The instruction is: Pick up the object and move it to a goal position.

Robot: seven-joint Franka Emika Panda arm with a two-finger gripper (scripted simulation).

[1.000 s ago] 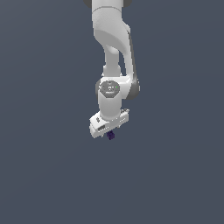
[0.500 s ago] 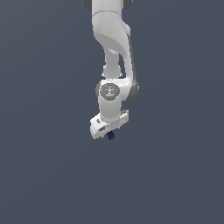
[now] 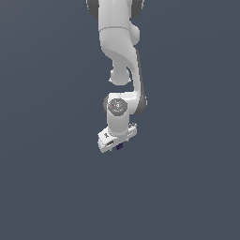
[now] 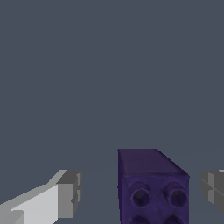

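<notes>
The object, a small dark purple-blue cube [image 4: 153, 186] with round holes in its near face, sits between my two grey fingertips. One fingertip [image 4: 70, 192] stands well clear of it and the other [image 4: 212, 188] is close, with a wide gap showing on the left side and a narrow one on the right. My gripper [image 4: 140, 190] is open around the cube. In the exterior view the white gripper [image 3: 118, 144] points down, and the cube [image 3: 120, 146] peeks out just beneath the hand. Whether the cube rests on the ground cannot be told.
A plain dark grey-blue surface [image 3: 47, 187] fills both views. The white arm [image 3: 119, 42] rises straight above the hand to the frame's upper edge. No other object or marker shows.
The wrist and hand have sunk slightly, and the arm's upper links have shifted. The cube stays under the hand.
</notes>
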